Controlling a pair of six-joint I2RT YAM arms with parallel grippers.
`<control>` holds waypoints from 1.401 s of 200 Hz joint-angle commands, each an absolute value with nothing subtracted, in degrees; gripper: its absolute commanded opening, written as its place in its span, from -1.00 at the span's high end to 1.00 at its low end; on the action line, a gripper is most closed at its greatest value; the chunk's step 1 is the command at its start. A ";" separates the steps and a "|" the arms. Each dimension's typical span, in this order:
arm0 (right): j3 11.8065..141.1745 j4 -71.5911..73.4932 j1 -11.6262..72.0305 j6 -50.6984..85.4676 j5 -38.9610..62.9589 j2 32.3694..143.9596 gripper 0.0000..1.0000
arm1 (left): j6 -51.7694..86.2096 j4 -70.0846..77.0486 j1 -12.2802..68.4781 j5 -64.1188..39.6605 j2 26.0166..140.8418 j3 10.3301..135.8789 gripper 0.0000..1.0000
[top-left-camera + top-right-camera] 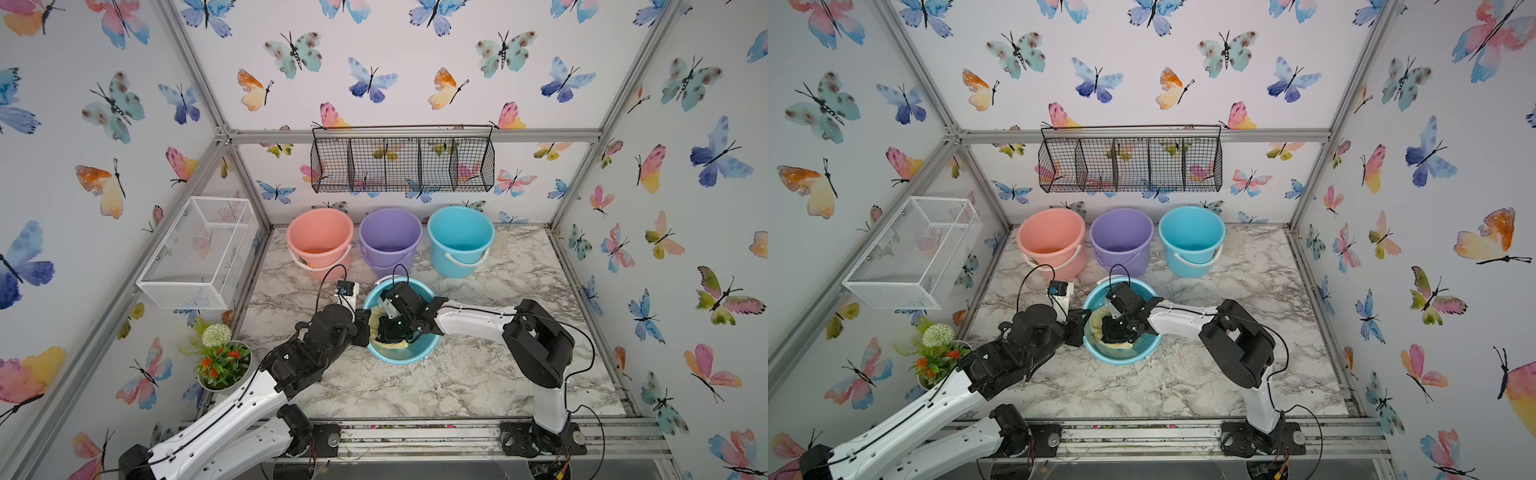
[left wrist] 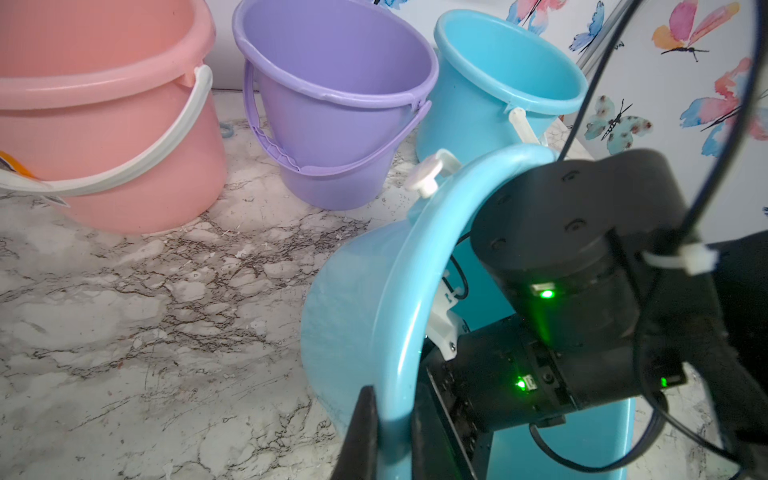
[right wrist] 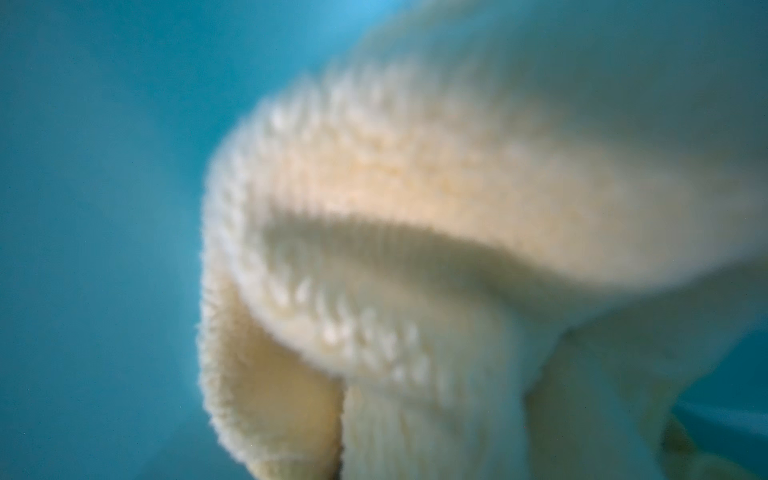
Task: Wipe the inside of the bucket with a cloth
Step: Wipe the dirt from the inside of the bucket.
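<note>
While in bucket (image 1: 400, 358), cloth (image 3: 374, 187) w/ folds

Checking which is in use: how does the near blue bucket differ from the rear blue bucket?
The near blue bucket holds the pale yellow cloth and the right gripper; the rear blue bucket looks empty. The left gripper clamps the near bucket's rim; no gripper touches the other. Both are blue with white handles.

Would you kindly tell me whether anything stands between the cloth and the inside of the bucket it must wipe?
Nothing visible does: the cloth is already inside the bucket, and the right wrist view shows only its blue wall beside the cloth.
</note>
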State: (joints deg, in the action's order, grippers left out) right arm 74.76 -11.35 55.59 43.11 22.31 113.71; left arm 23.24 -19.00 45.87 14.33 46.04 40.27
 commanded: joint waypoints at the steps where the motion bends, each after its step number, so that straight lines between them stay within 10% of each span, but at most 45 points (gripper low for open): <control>1: 75.15 -20.74 57.22 40.48 23.24 119.09 0.95 | 21.72 -15.73 46.78 10.52 45.90 39.98 1.00; 280: 81.22 -61.06 57.22 27.52 21.67 102.60 0.96 | 20.80 -15.21 46.81 10.44 48.15 41.04 1.00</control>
